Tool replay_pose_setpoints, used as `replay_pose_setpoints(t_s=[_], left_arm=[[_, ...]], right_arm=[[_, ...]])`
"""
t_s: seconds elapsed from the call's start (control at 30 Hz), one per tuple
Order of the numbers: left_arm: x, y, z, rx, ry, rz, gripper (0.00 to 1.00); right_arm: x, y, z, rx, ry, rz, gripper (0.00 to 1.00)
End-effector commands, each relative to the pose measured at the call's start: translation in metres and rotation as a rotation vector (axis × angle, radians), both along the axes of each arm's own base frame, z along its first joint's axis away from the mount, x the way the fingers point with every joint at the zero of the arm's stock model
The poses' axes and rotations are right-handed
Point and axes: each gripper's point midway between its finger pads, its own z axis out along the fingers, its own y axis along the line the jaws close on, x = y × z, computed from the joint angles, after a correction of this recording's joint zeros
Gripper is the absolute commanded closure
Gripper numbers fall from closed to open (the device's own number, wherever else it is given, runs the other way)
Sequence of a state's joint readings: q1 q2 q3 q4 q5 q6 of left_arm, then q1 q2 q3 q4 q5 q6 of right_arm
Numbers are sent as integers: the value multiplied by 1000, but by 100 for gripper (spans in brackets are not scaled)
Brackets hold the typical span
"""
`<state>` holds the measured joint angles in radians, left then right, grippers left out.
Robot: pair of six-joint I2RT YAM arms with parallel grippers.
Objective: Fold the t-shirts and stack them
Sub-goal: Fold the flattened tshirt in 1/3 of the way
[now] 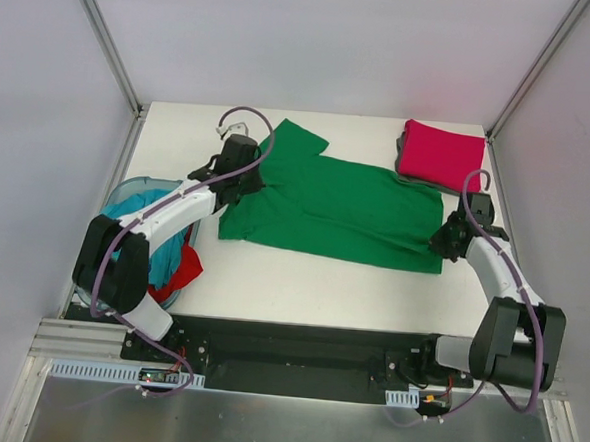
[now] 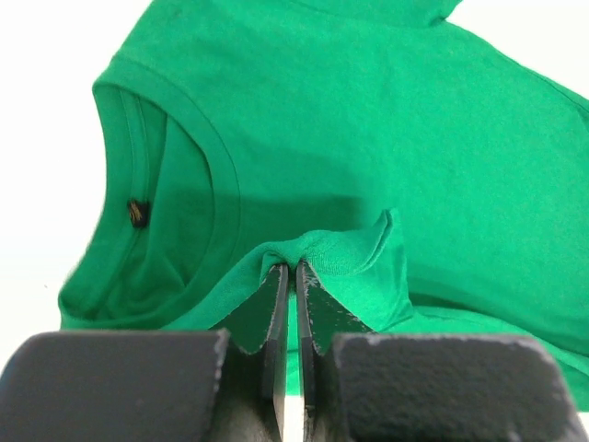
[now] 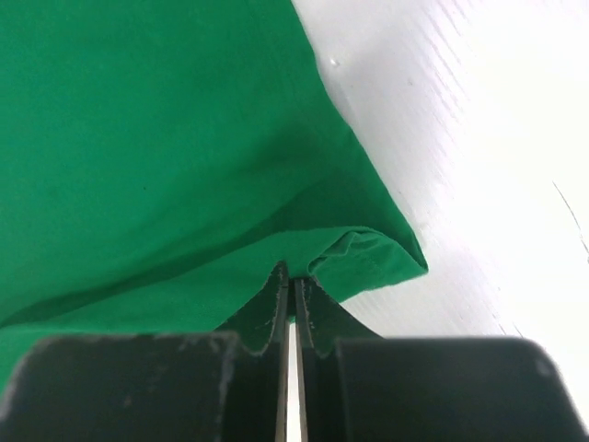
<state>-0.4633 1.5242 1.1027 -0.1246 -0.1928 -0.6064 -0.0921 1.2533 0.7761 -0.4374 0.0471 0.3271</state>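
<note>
With left fingers (image 2: 267, 318) pinching green t-shirt (image 1: 346, 209) beside collar, right fingers (image 3: 267, 313) pinching hem corner; crimson-pink t-shirt (image 1: 441, 155), seemingly folded, far right on surface (image 1: 301, 282).

I can't read any writing on my feeds. The only label I can find is a small dark tag (image 2: 138, 213) sewn inside the green t-shirt (image 2: 368, 138), and it's too small for me to make out.
</note>
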Motion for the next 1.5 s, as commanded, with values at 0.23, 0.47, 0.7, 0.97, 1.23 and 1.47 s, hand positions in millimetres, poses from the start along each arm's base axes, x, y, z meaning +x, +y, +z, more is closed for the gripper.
replay_pose_setpoints(t_s=[0.23,0.47,0.7,0.97,1.23,1.47], left_arm=[[79,17,13,101,-63,48,30],[44,-14,28,-79,3,-104,1],[-12,-37,-16,-191,164,-240,1],[-3,-44,-57,-176,264,-239,1],[-16,-25,-89,-101,322,-186,1],[-28,-21,-103,-99,368,-169,1]], right_arm=[[59,-60,35,-257,-92,-168,38],[37,-32,47,-191,-202,-8,1],[25,54,23,64,-242,378,4],[70,32,-10,-38,-109,320,4],[126,10,3,-152,-149,262,4],[72,31,2,-124,-66,301,4]])
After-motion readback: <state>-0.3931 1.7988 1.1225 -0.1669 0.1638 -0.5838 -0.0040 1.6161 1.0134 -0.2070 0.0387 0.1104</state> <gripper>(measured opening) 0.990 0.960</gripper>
